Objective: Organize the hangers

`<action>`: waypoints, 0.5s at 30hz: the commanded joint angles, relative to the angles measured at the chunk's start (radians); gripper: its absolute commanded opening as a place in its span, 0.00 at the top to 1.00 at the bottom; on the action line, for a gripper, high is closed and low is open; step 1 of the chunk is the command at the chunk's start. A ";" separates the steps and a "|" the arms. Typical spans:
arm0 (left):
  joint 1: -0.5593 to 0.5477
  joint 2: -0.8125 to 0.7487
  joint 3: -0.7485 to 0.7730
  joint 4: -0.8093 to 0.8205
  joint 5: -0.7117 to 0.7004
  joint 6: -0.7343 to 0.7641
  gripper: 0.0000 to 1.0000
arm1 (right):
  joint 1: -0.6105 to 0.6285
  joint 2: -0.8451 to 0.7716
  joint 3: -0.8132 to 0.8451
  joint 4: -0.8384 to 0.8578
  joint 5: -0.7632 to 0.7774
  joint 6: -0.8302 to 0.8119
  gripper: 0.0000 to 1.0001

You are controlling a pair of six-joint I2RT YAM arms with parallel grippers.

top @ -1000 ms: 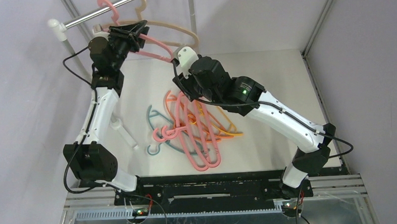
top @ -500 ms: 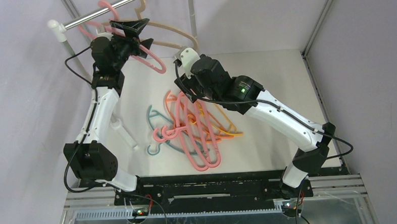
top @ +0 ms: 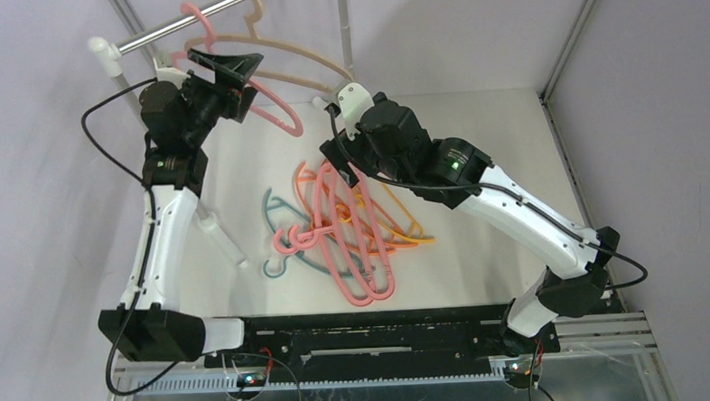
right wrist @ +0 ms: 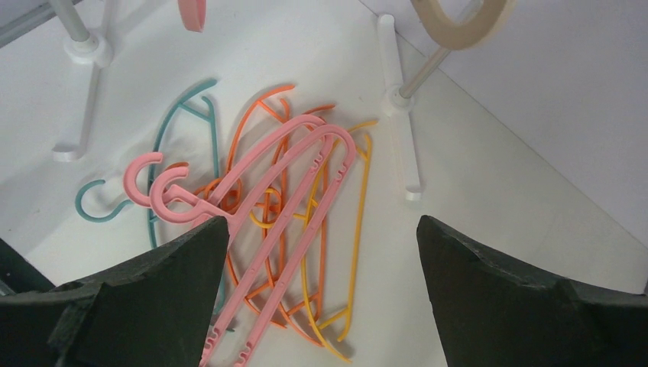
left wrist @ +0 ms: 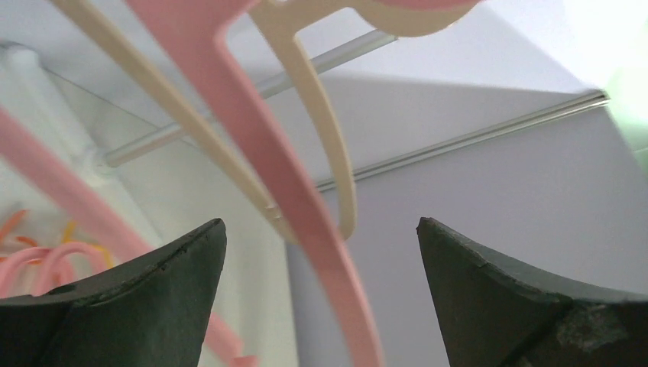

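Bright even overhead light; soft shadows beside hangers (right wrist: 264,202); left wrist view blurred, glare top right.

Three pink hangers (left wrist: 262,138), one beige hanger (left wrist: 315,115), one teal hanger (right wrist: 176,109), one yellow hanger (right wrist: 358,229); orange hangers (right wrist: 322,252) tangled, uncountable.

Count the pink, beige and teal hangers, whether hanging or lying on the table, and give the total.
Pink hangers: 3, one hanging, two lying
Beige hanger: 1, hanging
Teal hanger: 1, lying
Total: 5
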 commanded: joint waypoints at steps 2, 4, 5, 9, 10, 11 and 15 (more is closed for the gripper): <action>0.009 -0.083 -0.050 -0.143 -0.098 0.208 0.01 | -0.005 -0.038 -0.002 0.033 -0.044 0.040 0.00; 0.009 -0.118 -0.071 -0.168 -0.136 0.244 0.01 | -0.003 -0.040 0.000 0.027 -0.050 0.047 0.00; 0.009 -0.137 -0.088 -0.172 -0.153 0.258 0.01 | -0.003 -0.044 -0.002 0.025 -0.052 0.050 0.00; 0.009 -0.222 -0.152 -0.159 -0.221 0.316 0.01 | -0.004 -0.061 -0.023 0.034 -0.053 0.056 0.00; 0.009 -0.241 -0.164 -0.154 -0.238 0.330 0.00 | -0.004 -0.065 -0.029 0.038 -0.053 0.056 0.00; 0.009 -0.258 -0.171 -0.155 -0.255 0.347 0.00 | -0.004 -0.068 -0.033 0.043 -0.051 0.055 0.00; 0.009 -0.297 -0.164 -0.172 -0.319 0.402 0.01 | -0.004 -0.072 -0.037 0.049 -0.041 0.057 0.00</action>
